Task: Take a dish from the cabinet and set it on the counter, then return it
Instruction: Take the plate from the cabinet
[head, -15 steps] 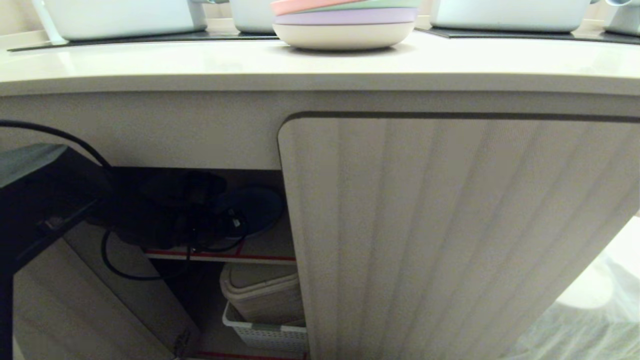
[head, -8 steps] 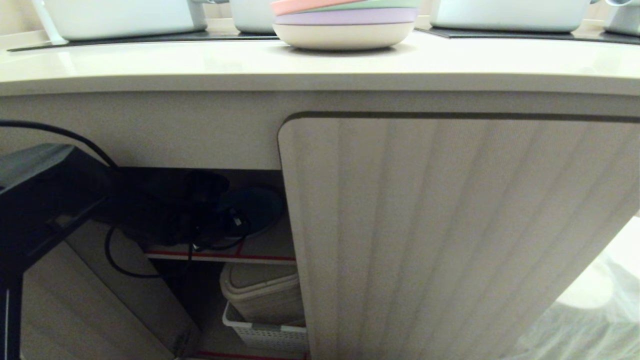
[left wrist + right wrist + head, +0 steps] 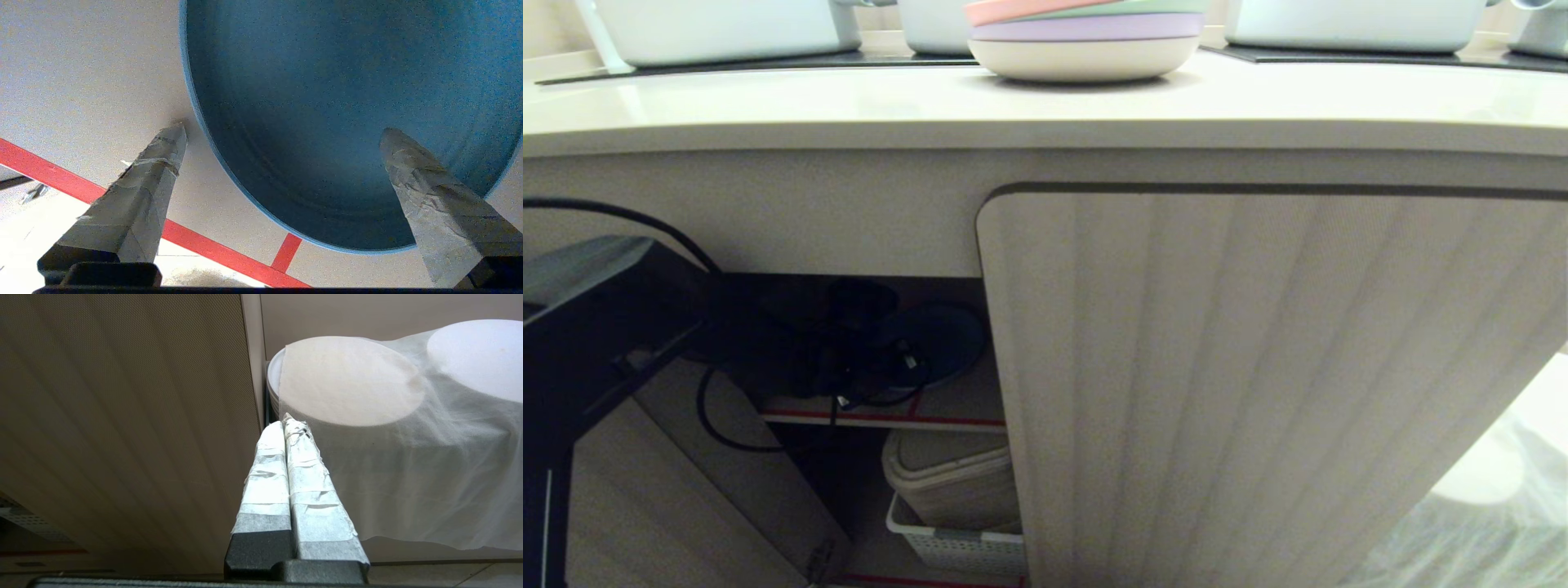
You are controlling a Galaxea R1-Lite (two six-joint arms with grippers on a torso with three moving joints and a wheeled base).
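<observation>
The left gripper (image 3: 282,134) is seen reaching into the open left side of the cabinet (image 3: 1258,367), its fingers (image 3: 163,151) spread as wide as they go and closed on nothing. In the left wrist view, the dish (image 3: 327,102) is shown lying flat on the inner shelf (image 3: 81,81) behind the red tape (image 3: 53,171) along its edge; one finger is placed just beside the rim, outside it, and the other over the dish's hollow, so the near rim is straddled but not gripped. Whether either finger touches the plate cannot be told.

In the head view the dish (image 3: 943,339) is only dimly made out in the shadowed opening, beyond the dark arm. The counter (image 3: 768,106) above carries the stack of pastel plates (image 3: 1086,37), but no blue dish.

The right gripper (image 3: 286,428) is held parked outside the closed ribbed door, fingers pressed together and empty, near a cloth-draped object (image 3: 388,437).

The task is judged to be at one of its two shelf stages. If the dish is being fetched, the grasp, lift, placing on the counter and return are all left; which stage it is cannot be told from this moment alone.
</observation>
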